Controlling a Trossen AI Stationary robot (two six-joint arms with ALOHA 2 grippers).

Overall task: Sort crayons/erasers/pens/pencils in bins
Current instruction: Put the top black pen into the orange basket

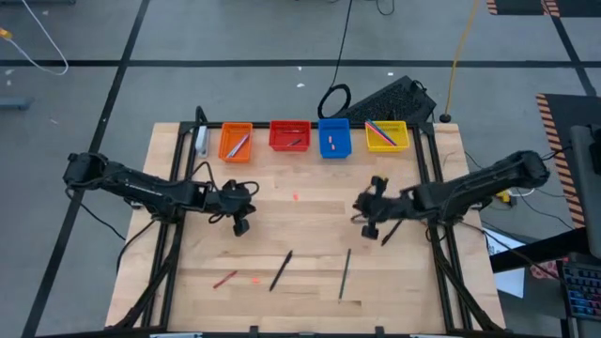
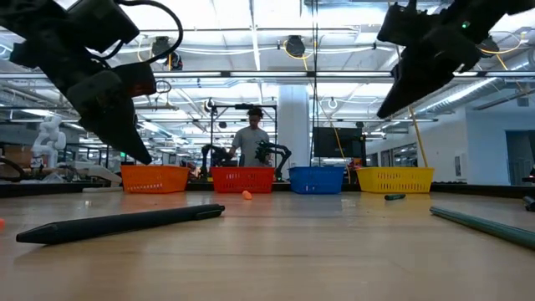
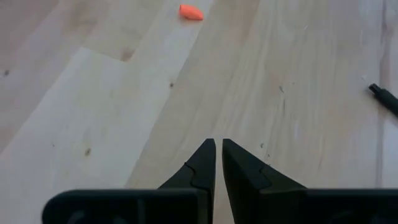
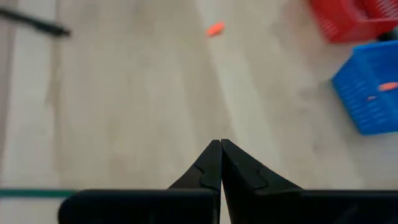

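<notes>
A: Left gripper sits over the bare wood left of centre; on its wrist camera we see the two dark fingers almost together, a thin slit between them, nothing held. Right gripper is right of centre, tips pressed together on its wrist camera, also empty.

B: Bins?

A: We count four small rectangular plastic trays in a row along the far edge of the pale wooden table: orange bin, red bin, blue bin, yellow bin. Each has something in it; we can't tell item types in all of them. Blue one holds small pink-red bits.

B: Loose stuff?

A: Tiny pink-red eraser stub between the two grippers, nearer the bins. Toward the near edge: short red crayon stick, another small red bit just beside it, long dark stick, and long dark green stick. We can't tell pen from pencil on those two.
</notes>
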